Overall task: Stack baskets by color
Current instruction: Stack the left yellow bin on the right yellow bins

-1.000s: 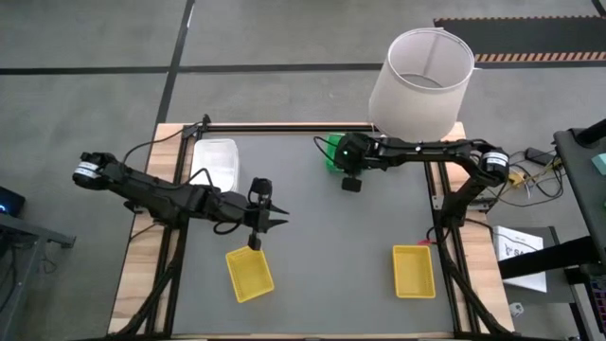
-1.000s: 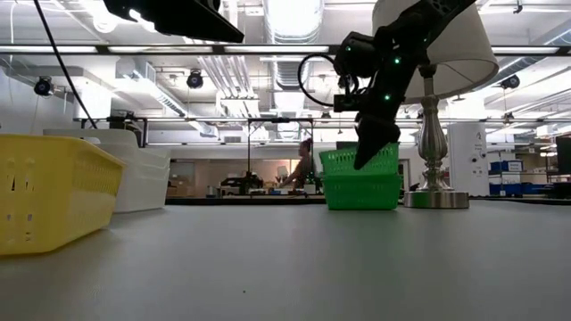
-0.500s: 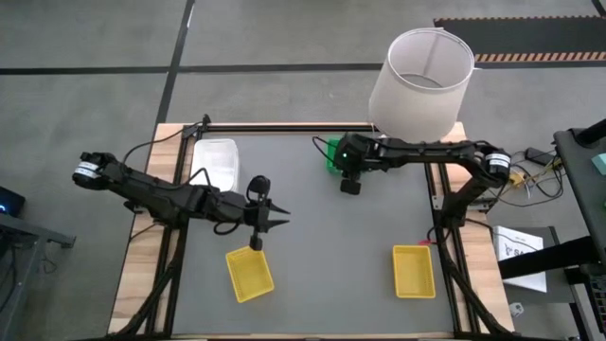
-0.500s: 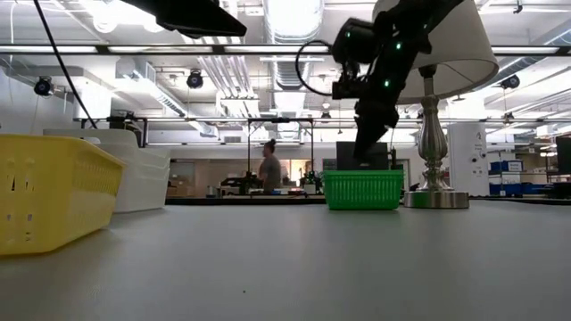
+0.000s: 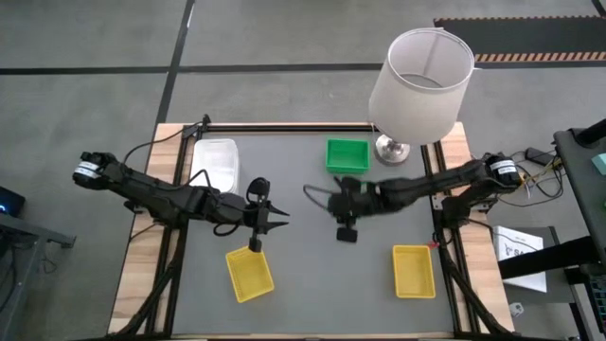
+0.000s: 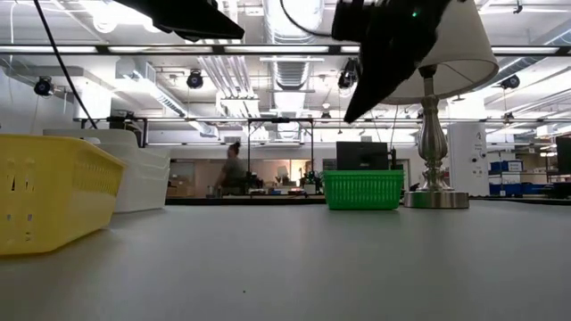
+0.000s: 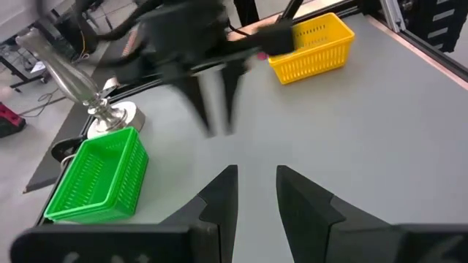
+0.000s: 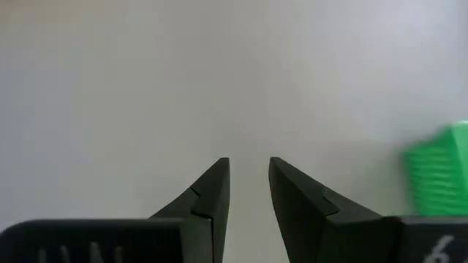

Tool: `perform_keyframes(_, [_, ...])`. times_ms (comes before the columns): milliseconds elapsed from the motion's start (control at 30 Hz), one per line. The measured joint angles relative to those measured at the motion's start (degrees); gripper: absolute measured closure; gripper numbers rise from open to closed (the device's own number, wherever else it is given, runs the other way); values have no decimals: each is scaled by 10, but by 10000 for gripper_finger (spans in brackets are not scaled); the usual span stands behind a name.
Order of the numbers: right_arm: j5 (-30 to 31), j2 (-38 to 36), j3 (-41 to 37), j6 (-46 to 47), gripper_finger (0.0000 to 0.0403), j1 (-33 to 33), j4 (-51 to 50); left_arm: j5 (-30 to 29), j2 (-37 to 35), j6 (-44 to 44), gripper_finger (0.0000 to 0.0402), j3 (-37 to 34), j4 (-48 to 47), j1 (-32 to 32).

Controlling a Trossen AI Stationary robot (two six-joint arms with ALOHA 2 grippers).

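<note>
Right gripper (image 5: 347, 230) empty, fingers slightly apart (mid-table); green basket (image 5: 347, 155) well behind it.

The right pincer (image 7: 212, 95) is motion-blurred; the lampshade (image 6: 446, 45) is cut off.

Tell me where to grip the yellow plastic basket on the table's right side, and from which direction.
Grip a long rim wall of the yellow plastic basket, coming straight down. It sits upright and open-topped, so one finger can go inside the thin raised rim and one outside. The right gripper is nearest.
</note>
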Motion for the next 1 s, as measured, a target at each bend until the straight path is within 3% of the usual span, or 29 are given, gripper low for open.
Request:
perform_keyframes(300, [5, 1, -8, 157, 341, 140, 76, 0, 1, 7, 323, 2, 0, 0])
perform_keyframes(500, [7, 13, -5, 255, 354, 204, 108, 0, 1, 67, 323, 1, 0, 0])
perform_keyframes(800, [18, 56, 5, 353, 360, 238, 106, 0, 1, 140, 323, 1, 19, 0])
perform_keyframes(1000, [2, 64, 5, 355, 360, 234, 96, 0, 1, 141, 323, 2, 24, 0])
